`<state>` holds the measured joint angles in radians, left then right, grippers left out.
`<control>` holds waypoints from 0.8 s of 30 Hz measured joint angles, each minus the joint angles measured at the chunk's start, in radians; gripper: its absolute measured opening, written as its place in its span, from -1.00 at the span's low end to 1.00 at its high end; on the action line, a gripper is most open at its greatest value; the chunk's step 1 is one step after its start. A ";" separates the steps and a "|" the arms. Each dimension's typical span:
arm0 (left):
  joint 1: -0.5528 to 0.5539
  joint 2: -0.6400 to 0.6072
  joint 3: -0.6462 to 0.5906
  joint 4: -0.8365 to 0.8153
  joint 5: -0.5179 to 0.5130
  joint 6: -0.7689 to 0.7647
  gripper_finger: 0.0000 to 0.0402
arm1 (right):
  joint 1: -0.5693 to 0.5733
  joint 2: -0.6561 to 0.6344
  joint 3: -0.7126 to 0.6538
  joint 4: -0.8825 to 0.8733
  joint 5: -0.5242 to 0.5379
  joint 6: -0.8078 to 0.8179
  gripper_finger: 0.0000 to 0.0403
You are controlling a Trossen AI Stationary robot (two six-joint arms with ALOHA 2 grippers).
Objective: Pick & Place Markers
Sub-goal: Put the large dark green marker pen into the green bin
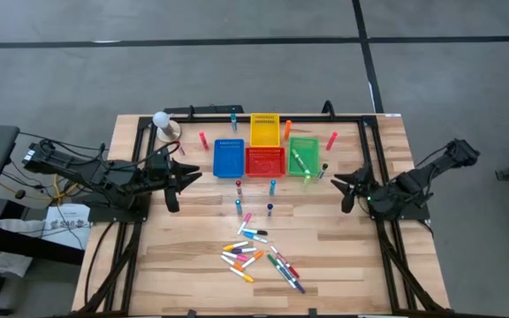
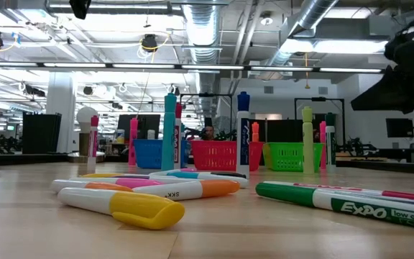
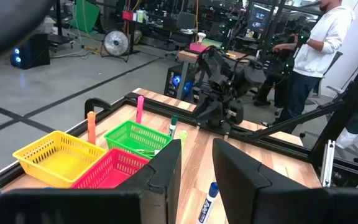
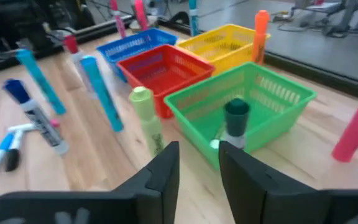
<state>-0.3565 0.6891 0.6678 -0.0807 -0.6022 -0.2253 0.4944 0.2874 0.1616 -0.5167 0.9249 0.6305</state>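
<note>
Beside the green bin [image 1: 304,155], I am lining the right gripper [image 1: 350,186] on a standing marker [image 4: 235,124]. Both grippers' jaws are standing slightly apart, holding nothing; left gripper [image 1: 177,181] waiting. Next I'm judging: advance, straddle, close.

arms [image 1: 104,177]: dark, jointed | loose black cables | fingers [image 4: 160,174]: flat, black

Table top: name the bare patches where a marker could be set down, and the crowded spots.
Free: the wood between the left gripper and the loose marker pile, and the stretch between that pile and the right gripper. Crowded: around the blue bin, red bin, yellow bin and green bin, ringed by upright markers.
</note>
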 joint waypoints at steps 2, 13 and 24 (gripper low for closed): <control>0.000 0.000 0.000 0.000 0.000 0.000 -0.54 | -0.044 0.000 0.000 0.003 -0.032 -0.018 -0.39; 0.000 0.000 0.000 0.000 0.000 0.000 -0.54 | -0.223 0.000 0.000 0.062 -0.188 -0.144 -0.05; 0.000 0.000 0.000 0.000 0.000 0.000 -0.54 | -0.349 0.000 0.000 0.076 -0.288 -0.199 -0.02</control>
<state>-0.3569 0.6895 0.6678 -0.0807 -0.6022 -0.2253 0.1450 0.2874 0.1612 -0.4410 0.6365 0.4311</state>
